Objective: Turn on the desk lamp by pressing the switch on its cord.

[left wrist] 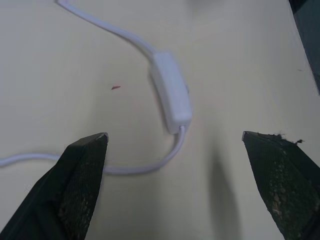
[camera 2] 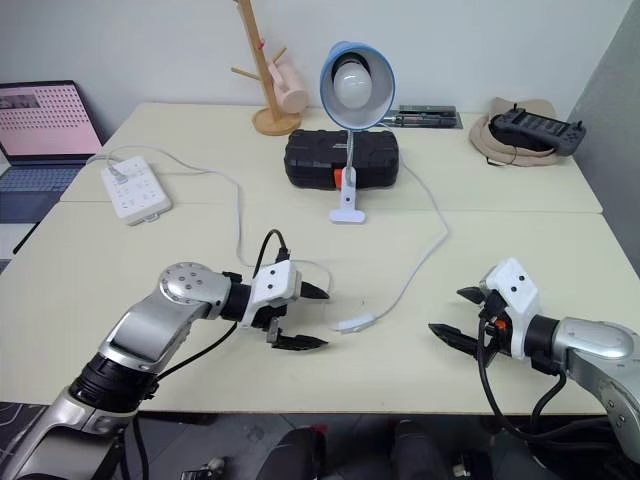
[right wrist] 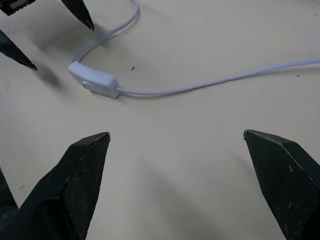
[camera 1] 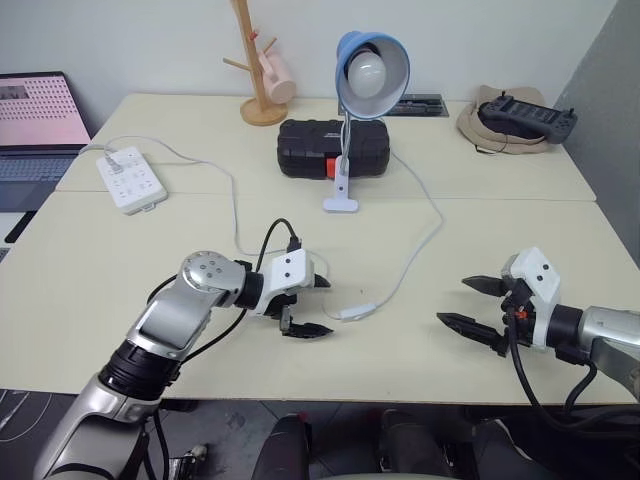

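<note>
The desk lamp (camera 1: pixel 370 70), with a blue shade and a white bulb, stands at the back centre on its white clip base (camera 1: pixel 340 205). Its thin white cord (camera 1: pixel 420 240) curves down the table to the small white switch (camera 1: pixel 356 311), which lies flat near the front edge. My left gripper (camera 1: pixel 328 307) is open just left of the switch and points at it; in the left wrist view the switch (left wrist: pixel 171 92) lies just ahead of the gap between the fingers. My right gripper (camera 1: pixel 452 302) is open and empty to the right of the switch, a hand's width away.
A white power strip (camera 1: pixel 130 178) lies at the back left, with a laptop (camera 1: pixel 35 125) beyond it. A black case (camera 1: pixel 330 148) sits behind the lamp, next to a wooden mug stand (camera 1: pixel 262 70). A hat holding a controller (camera 1: pixel 515 120) lies at the back right.
</note>
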### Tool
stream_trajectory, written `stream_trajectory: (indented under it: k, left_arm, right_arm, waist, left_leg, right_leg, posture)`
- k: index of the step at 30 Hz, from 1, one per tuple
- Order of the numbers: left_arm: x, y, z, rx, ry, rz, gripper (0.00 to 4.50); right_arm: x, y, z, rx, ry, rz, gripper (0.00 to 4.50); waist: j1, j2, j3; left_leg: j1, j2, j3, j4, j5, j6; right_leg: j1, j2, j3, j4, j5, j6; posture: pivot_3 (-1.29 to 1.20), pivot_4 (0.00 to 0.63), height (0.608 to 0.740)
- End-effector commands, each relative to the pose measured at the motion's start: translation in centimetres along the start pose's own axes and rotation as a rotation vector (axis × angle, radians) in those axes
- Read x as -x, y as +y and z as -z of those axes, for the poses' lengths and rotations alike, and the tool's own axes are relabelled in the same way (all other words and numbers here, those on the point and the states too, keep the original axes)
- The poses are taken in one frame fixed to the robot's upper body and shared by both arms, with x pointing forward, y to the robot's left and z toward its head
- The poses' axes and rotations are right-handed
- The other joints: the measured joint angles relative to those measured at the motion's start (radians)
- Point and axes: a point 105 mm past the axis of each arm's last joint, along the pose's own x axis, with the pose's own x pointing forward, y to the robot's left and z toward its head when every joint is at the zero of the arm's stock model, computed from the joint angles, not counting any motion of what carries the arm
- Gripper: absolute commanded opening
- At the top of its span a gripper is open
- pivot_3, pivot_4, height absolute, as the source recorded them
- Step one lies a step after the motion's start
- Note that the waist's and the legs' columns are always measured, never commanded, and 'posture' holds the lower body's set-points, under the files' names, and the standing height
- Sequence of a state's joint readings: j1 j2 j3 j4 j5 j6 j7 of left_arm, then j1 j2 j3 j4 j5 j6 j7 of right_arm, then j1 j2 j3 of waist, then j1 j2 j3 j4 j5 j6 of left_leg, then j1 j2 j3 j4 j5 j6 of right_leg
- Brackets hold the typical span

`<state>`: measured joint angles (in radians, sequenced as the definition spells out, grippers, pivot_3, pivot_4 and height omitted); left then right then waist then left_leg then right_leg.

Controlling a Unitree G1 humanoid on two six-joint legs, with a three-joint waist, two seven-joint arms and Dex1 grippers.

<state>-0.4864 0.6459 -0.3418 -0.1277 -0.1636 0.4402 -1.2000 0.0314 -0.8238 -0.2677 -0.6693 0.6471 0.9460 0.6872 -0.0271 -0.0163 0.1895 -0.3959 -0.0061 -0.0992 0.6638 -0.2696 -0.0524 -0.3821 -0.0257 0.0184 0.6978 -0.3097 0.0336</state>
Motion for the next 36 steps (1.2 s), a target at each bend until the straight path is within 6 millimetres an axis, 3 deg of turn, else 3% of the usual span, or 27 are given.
stream_trajectory:
  k: [1, 10, 15, 27, 32, 36]
  left_arm:
    - [-1.2, -0.4, -0.5, -0.047, -0.011, 0.011, 4.50]
    - [-2.3, -0.6, -0.3, -0.064, -0.011, 0.024, 4.50]
    - [-2.0, -0.7, 0.2, -0.072, 0.005, 0.035, 3.19]
    - [-2.4, -0.6, 0.3, -0.069, -0.004, 0.020, 0.58]
    - [-2.4, -0.6, 0.4, -0.060, -0.008, 0.015, 0.38]
    - [-1.8, 0.3, -1.0, 0.106, -0.118, -0.007, 0.38]
  right_arm:
    - [0.8, -0.4, -0.5, 0.022, -0.032, 0.056, 4.49]
    - [1.4, -0.5, 0.5, 0.018, -0.027, 0.088, 4.49]
    - [1.6, -0.6, 0.8, 0.023, -0.025, 0.100, 4.50]
    - [1.3, -0.6, -0.1, 0.030, -0.047, 0.109, 4.50]
    - [1.3, -0.5, -0.4, 0.026, -0.053, 0.111, 4.50]
    - [1.1, -0.3, -0.7, 0.004, -0.072, 0.098, 4.50]
  waist:
    - [0.000, 0.000, 0.000]
    - [-0.001, 0.000, 0.000]
    - [-0.001, 0.000, 0.000]
    - [-0.001, 0.000, 0.000]
    - [0.000, 0.000, 0.000]
    - [0.000, 0.000, 0.000]
  left_leg:
    - [0.000, 0.000, 0.000, 0.000, 0.000, 0.000]
    - [0.002, 0.000, 0.000, 0.000, 0.000, 0.000]
    - [0.003, 0.000, 0.000, -0.001, 0.000, 0.000]
    - [0.003, 0.000, 0.000, -0.001, 0.000, 0.000]
    - [0.003, 0.000, 0.000, -0.001, 0.000, 0.000]
    - [0.003, 0.000, 0.000, -0.001, 0.000, 0.000]
  right_leg:
    - [0.000, 0.000, 0.000, 0.000, 0.000, 0.000]
    - [0.002, 0.000, 0.000, 0.000, 0.000, 0.000]
    - [0.002, 0.000, 0.000, -0.001, 0.000, 0.000]
    - [0.003, 0.000, 0.000, -0.001, 0.000, 0.000]
    - [0.003, 0.000, 0.000, -0.001, 0.000, 0.000]
    - [0.003, 0.000, 0.000, -0.001, 0.000, 0.000]
  posture:
    - [0.00, 0.150, 0.740]
    - [0.00, 0.150, 0.740]
    - [0.00, 0.150, 0.740]
    - [0.00, 0.150, 0.740]
    - [0.00, 0.150, 0.740]
    - [0.00, 0.150, 0.740]
